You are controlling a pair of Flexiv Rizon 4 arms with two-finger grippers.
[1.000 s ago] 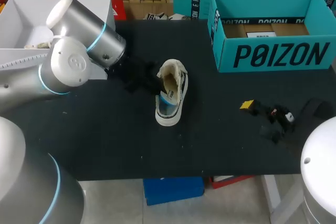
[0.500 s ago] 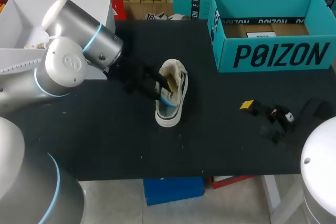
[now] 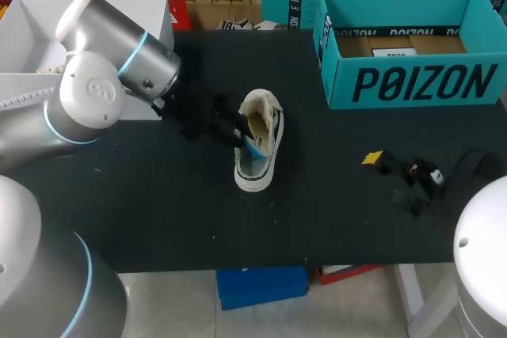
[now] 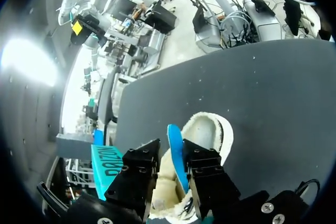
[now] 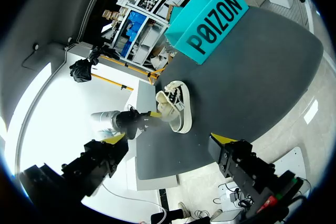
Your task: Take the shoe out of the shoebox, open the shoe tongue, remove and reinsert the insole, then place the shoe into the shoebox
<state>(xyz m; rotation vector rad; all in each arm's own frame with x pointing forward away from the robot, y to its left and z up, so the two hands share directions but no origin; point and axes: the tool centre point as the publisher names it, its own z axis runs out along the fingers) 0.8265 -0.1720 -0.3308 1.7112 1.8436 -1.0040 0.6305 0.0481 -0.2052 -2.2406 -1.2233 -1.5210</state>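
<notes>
Centre of the worktop point(image 3: 158, 211): left gripper point(image 3: 238, 134) pinching the blue insole point(image 4: 175, 145)
White shoe point(image 3: 257, 152) sits upright mid-frame with the insole sticking up out of it, teal shoebox point(image 3: 412, 37) upper right, right gripper point(image 5: 168, 138) spread wide lower right.

Head view: light falls evenly from overhead, with no hard shadows anywhere. The black table point(image 3: 158, 219) swallows most of it. You get only a soft, dark pool under the left arm point(image 3: 103, 85), spreading toward three o'clock. The left gripper point(image 3: 244, 137), black on black, is hard to pick out against it. The arm's shell carries broad pale highlights. The white bin point(image 3: 32, 45) at ten o'clock is close to washed out.

Left wrist view: a burnt-white glare patch sits beyond the table, at ten o'clock from the gripper. The fingers point(image 4: 136, 179) are in shade; the blue insole point(image 4: 176, 156) pinched between them catches light.

Right wrist view: the background around the right gripper point(image 5: 168, 138) is blown out, and its spread fingers show as silhouettes.
</notes>
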